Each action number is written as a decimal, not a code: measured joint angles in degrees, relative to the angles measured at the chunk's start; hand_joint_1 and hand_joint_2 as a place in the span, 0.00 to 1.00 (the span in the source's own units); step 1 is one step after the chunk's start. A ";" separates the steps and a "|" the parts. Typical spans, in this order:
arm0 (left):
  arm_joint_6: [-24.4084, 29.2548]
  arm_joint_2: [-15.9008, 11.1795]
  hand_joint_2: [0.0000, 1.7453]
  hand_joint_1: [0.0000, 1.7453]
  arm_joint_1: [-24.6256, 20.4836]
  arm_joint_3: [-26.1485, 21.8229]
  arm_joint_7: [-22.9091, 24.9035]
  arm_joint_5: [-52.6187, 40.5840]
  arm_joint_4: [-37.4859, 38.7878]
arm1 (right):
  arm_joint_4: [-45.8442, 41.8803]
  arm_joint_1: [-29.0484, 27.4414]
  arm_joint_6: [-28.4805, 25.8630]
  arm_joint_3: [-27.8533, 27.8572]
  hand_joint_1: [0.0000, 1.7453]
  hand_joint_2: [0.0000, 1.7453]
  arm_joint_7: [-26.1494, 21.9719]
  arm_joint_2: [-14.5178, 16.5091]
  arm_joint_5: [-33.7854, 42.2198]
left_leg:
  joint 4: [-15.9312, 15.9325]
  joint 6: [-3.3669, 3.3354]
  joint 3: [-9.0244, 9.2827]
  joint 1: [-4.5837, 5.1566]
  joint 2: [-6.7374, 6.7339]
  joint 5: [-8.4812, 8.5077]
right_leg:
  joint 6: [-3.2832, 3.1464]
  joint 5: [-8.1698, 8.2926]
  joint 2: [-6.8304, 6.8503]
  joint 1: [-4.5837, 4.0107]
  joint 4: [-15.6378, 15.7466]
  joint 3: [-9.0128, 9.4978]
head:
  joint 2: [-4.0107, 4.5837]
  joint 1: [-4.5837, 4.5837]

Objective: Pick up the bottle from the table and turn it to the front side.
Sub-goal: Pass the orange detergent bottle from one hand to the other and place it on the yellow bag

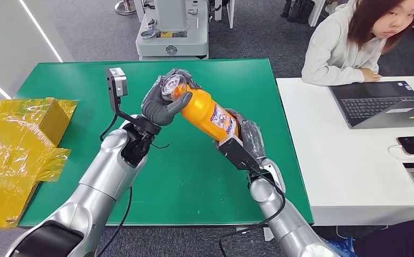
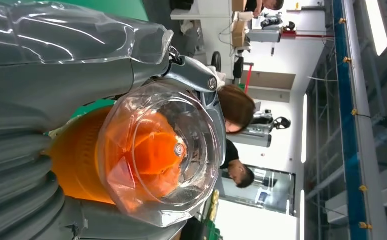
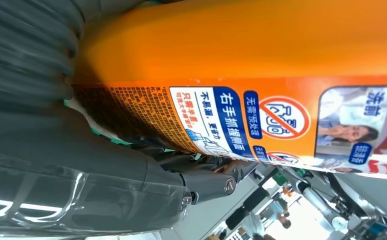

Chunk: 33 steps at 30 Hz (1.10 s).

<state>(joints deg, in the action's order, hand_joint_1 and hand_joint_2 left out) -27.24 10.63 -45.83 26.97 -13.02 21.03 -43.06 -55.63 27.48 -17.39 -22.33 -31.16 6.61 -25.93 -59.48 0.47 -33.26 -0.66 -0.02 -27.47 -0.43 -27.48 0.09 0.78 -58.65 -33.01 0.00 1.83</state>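
Bottle: orange bottle (image 1: 205, 111) with a clear domed cap (image 1: 171, 84) and a printed label (image 1: 222, 119), tilted, held above the green counter (image 1: 205, 176) at frame centre.
Label: blue, white and red panels with printed text on orange.
Left robot hand (image 1: 162, 104): wraps the cap end.
Right robot hand (image 1: 243, 138): grips the bottle's lower end.
Surroundings: yellow boxes (image 1: 17, 144) at left; person at a white desk (image 1: 349, 160) with a laptop (image 1: 384, 104), upper right.

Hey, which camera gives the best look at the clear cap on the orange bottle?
The left wrist view: the clear cap faces the camera, large and sharp. The head view shows it small, in the left hand. The right wrist view shows the bottle's orange body and label.
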 joint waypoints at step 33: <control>16.79 -4.52 1.00 1.00 0.72 -1.21 -8.09 -15.23 2.99 | -22.16 -9.49 3.14 -0.59 0.00 1.00 0.12 -1.42 0.68 | 0.03 0.04 -0.09 -0.01 -0.02 0.03 | 0.00 0.00 -0.02 0.00 -0.01 -0.12 | 0.00 -0.01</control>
<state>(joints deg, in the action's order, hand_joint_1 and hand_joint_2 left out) -10.45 6.11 -45.11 25.75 -21.11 5.80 -40.07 -77.79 17.99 -14.25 -22.92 -31.04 5.19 -25.25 -59.45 0.52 -33.35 -0.67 -0.04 -27.44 -0.43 -27.48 0.07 0.77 -58.66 -33.13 0.00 1.82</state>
